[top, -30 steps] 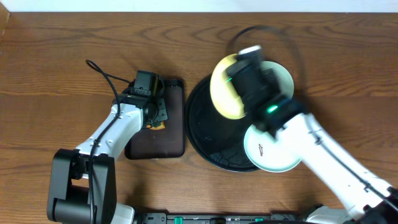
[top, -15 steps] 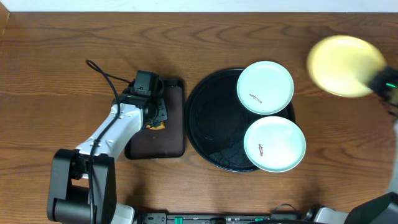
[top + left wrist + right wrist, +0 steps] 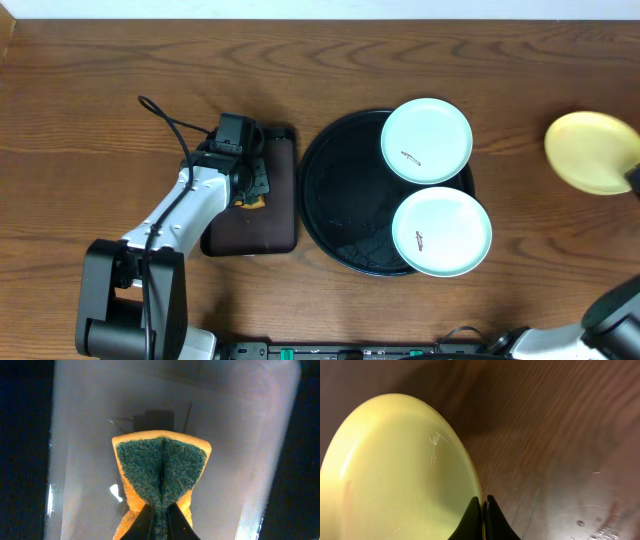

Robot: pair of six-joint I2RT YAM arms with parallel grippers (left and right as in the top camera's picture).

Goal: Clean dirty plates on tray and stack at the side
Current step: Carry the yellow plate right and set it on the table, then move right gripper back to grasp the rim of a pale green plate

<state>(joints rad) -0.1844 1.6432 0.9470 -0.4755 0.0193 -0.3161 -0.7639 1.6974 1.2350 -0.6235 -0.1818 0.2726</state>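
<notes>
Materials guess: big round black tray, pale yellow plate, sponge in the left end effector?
Large round black tray: glossy, reflective highlights, likely plastic or lacquer. Pale yellow round plate: smooth, soft sheen, thin rim; plastic or glazed ceramic. Yellow sponge: porous foam with coarse dark green fibrous scouring face.

The wooden table (image 3: pixel 90 70) bears 2 things: the round black tray (image 3: pixel 340 190) beside a rectangular tray (image 3: pixel 272 225).
</notes>
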